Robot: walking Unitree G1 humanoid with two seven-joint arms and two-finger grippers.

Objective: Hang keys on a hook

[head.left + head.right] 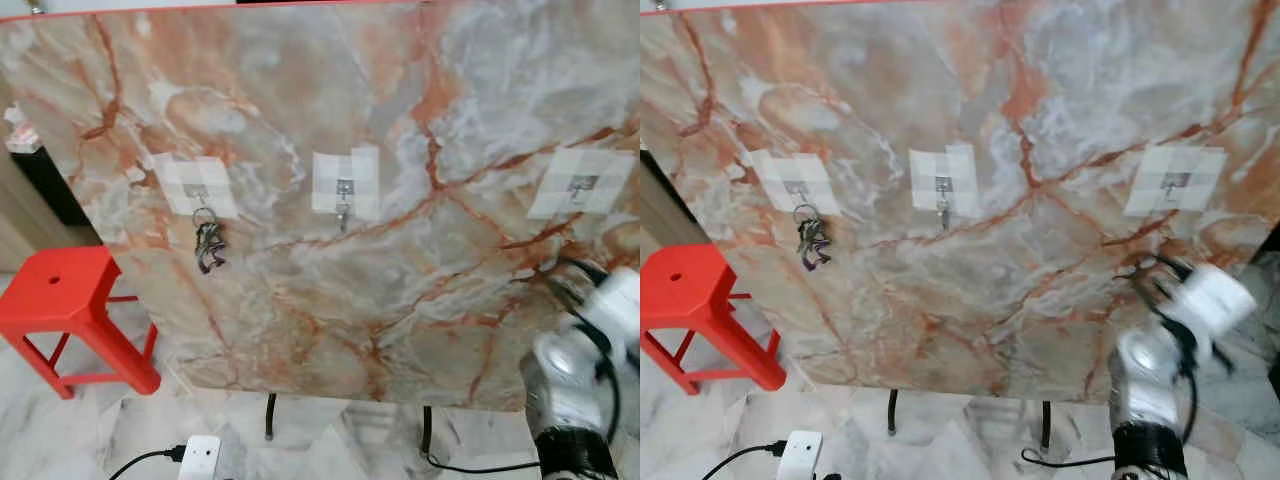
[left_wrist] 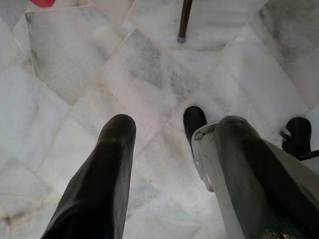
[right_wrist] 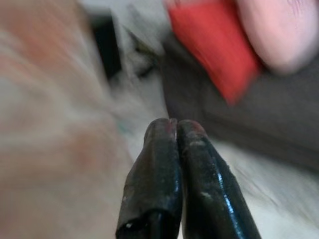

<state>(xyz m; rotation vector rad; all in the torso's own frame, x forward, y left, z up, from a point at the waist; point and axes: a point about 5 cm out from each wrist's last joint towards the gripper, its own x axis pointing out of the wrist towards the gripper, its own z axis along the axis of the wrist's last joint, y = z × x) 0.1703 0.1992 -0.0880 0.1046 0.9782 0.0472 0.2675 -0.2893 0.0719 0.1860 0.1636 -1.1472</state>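
Observation:
A bunch of dark keys hangs by its ring from the left hook on an upright marble-patterned board. The middle hook holds a small key and the right hook is bare. My right arm is raised at the board's lower right corner, blurred, well away from the keys. In the right wrist view my right gripper is shut with nothing between its fingers. Hanging low, my left gripper is open and points down at the floor.
A red stool stands left of the board. A white power strip with a black cable lies on the marble floor below. The board's thin dark stand legs reach the floor. Something red shows blurred beyond the right gripper.

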